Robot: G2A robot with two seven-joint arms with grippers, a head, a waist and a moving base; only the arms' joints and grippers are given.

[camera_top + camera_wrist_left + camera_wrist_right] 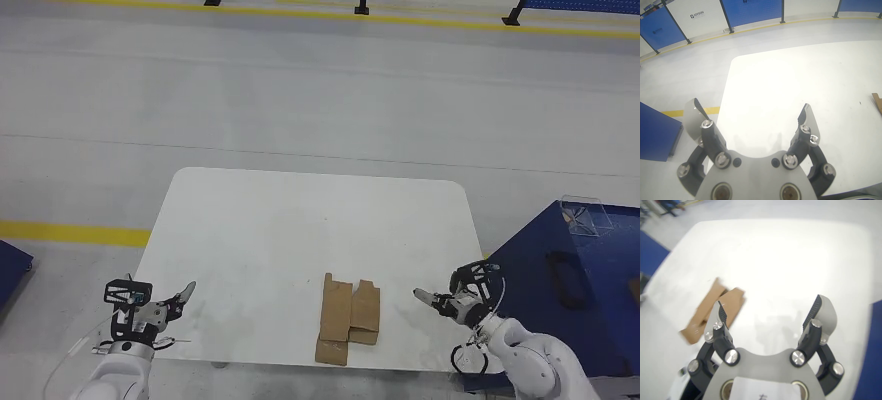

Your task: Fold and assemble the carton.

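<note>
Lying flat at lower centre of the top view, the carton (348,318) rests on the white table (300,220), apart from both grippers. The left gripper (750,109) and right gripper (768,306) gape wide, empty. One right finger (720,313) hides part of the blurred cardboard.

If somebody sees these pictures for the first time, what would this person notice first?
The brown carton draws the eye first: it lies flat on the white table, close to the edge nearest the robot. On either side an open hand is held apart from it, the left hand by the table's near left corner and the right hand by the near right corner.
</note>
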